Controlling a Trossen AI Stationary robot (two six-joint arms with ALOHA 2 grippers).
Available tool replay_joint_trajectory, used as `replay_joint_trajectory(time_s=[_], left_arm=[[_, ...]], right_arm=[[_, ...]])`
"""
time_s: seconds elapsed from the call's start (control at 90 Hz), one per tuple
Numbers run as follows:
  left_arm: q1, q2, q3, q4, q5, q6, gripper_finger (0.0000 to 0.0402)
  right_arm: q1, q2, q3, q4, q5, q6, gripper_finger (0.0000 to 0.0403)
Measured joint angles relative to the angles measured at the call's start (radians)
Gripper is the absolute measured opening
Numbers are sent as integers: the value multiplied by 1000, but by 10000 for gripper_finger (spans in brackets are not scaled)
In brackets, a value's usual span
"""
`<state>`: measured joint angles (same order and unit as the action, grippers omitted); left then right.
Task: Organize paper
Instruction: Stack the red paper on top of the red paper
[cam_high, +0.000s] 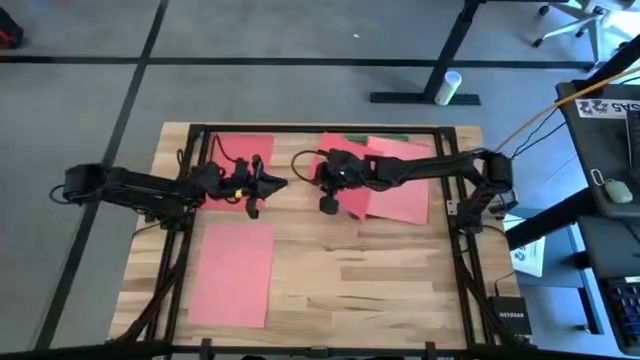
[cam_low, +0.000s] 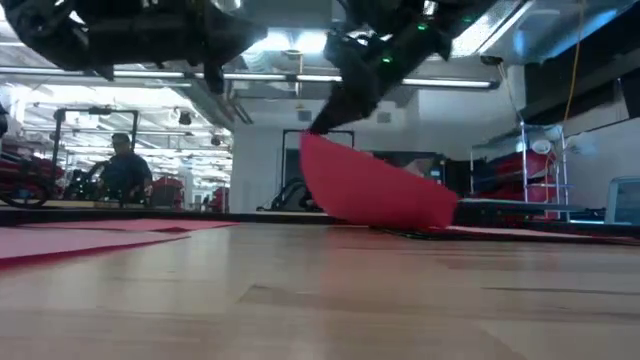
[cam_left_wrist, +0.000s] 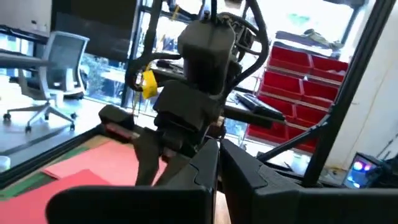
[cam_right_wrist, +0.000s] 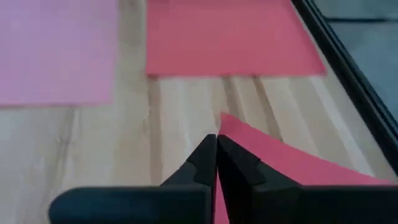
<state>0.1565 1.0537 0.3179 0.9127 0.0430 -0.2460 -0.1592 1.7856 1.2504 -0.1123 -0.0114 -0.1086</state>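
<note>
Right gripper (cam_right_wrist: 216, 146) pinches corner of red sheet (cam_right_wrist: 292, 168), lifting it off table (cam_high: 380, 270). Left gripper (cam_high: 262, 187) empty, fingers closed together, hovering mid-table.

Left pincer (cam_left_wrist: 217, 163), fingers together, faces the right pincer (cam_left_wrist: 163, 163).

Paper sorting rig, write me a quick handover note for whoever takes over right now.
Right claw: shut on the corner of a red sheet, lifting it off the table mid-table.
Left claw: shut, empty, over the middle, facing the right one.
Paper: a red sheet at the far left, a pink sheet at the near left, and a green sheet under the reds at the far right.
Done: nothing stacked yet.
Left: gather all sheets into one pile.
</note>
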Motion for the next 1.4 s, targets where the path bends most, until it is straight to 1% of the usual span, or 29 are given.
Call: replay_joint_trajectory(time_s=[0.167,0.289,0.456,0.689,0.911,1.089,1.233,1.4], left_arm=[[-9,-88,-48,-5,-12,-1,0],[-32,-159,-80,-15,-28,14,0],[-61,-267,-129,-13,-62,45,0],[-65,-384,-166,-14,-66,65,0],[-65,-434,-167,-95,-65,63,0],[-65,-434,-167,-92,-65,61,0],[-65,-435,-167,-90,-64,60,0],[-65,-447,-167,-91,-63,63,0]], right_arm=[[-10,124,166,-1,-98,-31,0],[-22,197,258,8,-173,-35,0],[-32,292,360,-15,-227,-43,0],[-32,431,526,-20,-282,-53,0],[-31,561,719,-24,-324,-54,0],[-31,642,843,-27,-364,-54,0],[-31,683,890,-27,-403,-55,0],[-31,707,913,-27,-411,-57,0]])
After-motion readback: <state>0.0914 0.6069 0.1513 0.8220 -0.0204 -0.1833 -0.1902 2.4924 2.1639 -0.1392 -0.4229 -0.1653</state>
